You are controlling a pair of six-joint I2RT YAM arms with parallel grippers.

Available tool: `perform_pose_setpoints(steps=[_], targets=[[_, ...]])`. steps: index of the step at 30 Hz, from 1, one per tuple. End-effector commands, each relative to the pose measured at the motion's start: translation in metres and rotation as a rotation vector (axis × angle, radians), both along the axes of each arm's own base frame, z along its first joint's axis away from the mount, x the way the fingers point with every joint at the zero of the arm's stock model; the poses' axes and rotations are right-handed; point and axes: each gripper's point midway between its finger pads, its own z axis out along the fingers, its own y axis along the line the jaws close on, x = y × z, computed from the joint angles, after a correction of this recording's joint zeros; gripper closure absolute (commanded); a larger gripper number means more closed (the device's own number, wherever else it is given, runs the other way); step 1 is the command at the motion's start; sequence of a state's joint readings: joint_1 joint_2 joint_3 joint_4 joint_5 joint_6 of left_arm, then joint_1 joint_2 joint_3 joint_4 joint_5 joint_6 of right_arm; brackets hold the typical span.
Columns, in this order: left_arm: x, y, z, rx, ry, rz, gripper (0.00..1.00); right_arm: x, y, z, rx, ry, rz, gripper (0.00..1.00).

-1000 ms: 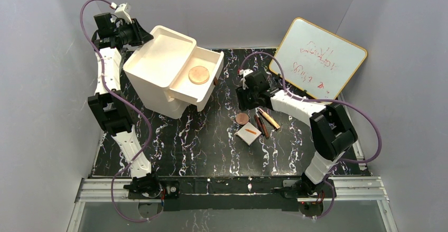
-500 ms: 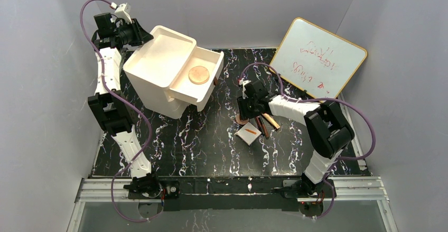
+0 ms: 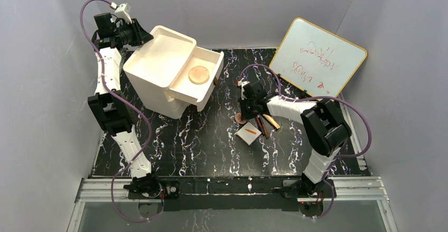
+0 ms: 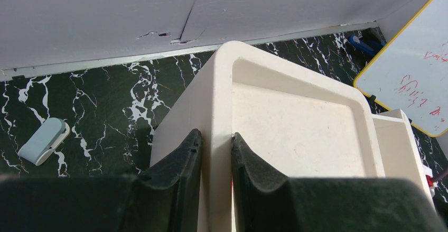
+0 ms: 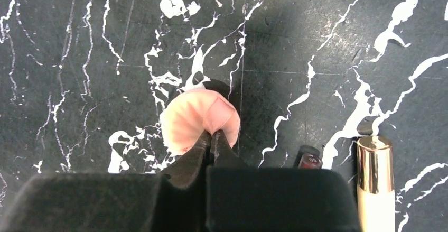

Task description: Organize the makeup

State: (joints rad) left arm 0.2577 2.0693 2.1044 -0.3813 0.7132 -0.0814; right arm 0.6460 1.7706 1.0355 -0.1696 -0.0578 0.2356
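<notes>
Right wrist view shows my right jaws have just come down and pinch the pink disc [image 5: 193, 118], so I can lift it; left jaws pinch the box [image 4: 296, 121] wall.

Up top, the right gripper [image 3: 243, 116] hides part of the pink disc [image 3: 238, 120]. Its wrist view loses the gold-capped tube [image 5: 374, 189] at 5 o'clock; the left's cuts the cream box [image 4: 296, 137] at 6 o'clock. The whiteboard [image 3: 318, 57] scrawl is unreadable.

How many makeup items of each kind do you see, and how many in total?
Round discs: 2 (one in the drawer, one at the right claw)
White square pad: 1
Thin sticks: 3
Total: 6
</notes>
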Motion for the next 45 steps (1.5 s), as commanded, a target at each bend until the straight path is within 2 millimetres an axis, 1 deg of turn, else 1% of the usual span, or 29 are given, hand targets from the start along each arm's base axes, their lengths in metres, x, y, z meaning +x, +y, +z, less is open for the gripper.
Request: perform_pose_setpoints(steps=[1, 3, 4, 5, 8, 10, 12, 13, 15, 17, 18, 23, 26, 30, 34, 37, 41, 45], targets=[[-0.020, 0.011, -0.010, 0.002, 0.102, 0.056, 1.00, 0.011, 0.007, 0.064, 0.013, -0.101, 0.013, 0.99], [-0.020, 0.010, -0.008, 0.002, 0.097, 0.054, 1.00, 0.024, 0.007, 0.105, 0.025, -0.183, 0.004, 0.99], [-0.021, 0.010, -0.008, 0.001, 0.098, 0.055, 1.00, 0.034, 0.011, 0.135, 0.048, -0.248, -0.004, 0.99], [-0.020, 0.010, -0.008, 0.000, 0.099, 0.055, 1.00, 0.039, 0.012, 0.157, 0.065, -0.291, -0.006, 0.99], [-0.021, 0.010, -0.007, -0.001, 0.097, 0.051, 1.00, 0.050, 0.016, 0.213, 0.105, -0.385, -0.010, 0.99], [-0.021, 0.008, -0.007, -0.003, 0.097, 0.046, 1.00, 0.055, 0.020, 0.243, 0.140, -0.433, -0.012, 0.99], [-0.021, 0.006, -0.006, -0.005, 0.095, 0.042, 1.00, 0.061, 0.026, 0.270, 0.180, -0.476, -0.011, 0.99], [-0.020, 0.006, -0.006, -0.005, 0.095, 0.040, 1.00, 0.063, 0.030, 0.281, 0.202, -0.491, -0.006, 0.99], [-0.020, 0.004, -0.004, -0.004, 0.090, 0.036, 1.00, 0.069, 0.041, 0.298, 0.244, -0.513, 0.012, 0.99], [-0.020, 0.002, -0.004, -0.004, 0.089, 0.033, 1.00, 0.078, 0.051, 0.303, 0.263, -0.521, 0.021, 0.99], [-0.020, 0.001, -0.003, -0.005, 0.087, 0.031, 1.00, 0.080, 0.060, 0.310, 0.296, -0.524, 0.043, 0.99], [-0.019, -0.001, -0.001, -0.004, 0.083, 0.027, 1.00, 0.095, 0.097, 0.322, 0.380, -0.512, 0.099, 0.99], [-0.020, -0.002, 0.001, -0.005, 0.082, 0.025, 1.00, 0.102, 0.121, 0.326, 0.406, -0.509, 0.133, 0.99], [-0.020, -0.002, 0.002, -0.004, 0.079, 0.023, 1.00, 0.107, 0.146, 0.324, 0.427, -0.502, 0.174, 0.99], [-0.021, -0.002, 0.002, -0.005, 0.082, 0.024, 1.00, 0.108, 0.165, 0.315, 0.429, -0.483, 0.202, 0.99], [-0.021, -0.002, 0.000, -0.002, 0.086, 0.025, 1.00, 0.106, 0.175, 0.299, 0.413, -0.450, 0.214, 0.99], [-0.021, -0.002, -0.001, -0.002, 0.089, 0.026, 1.00, 0.100, 0.181, 0.275, 0.378, -0.405, 0.229, 0.99], [-0.022, -0.002, -0.003, -0.004, 0.095, 0.026, 1.00, 0.098, 0.184, 0.263, 0.363, -0.384, 0.232, 0.99]])
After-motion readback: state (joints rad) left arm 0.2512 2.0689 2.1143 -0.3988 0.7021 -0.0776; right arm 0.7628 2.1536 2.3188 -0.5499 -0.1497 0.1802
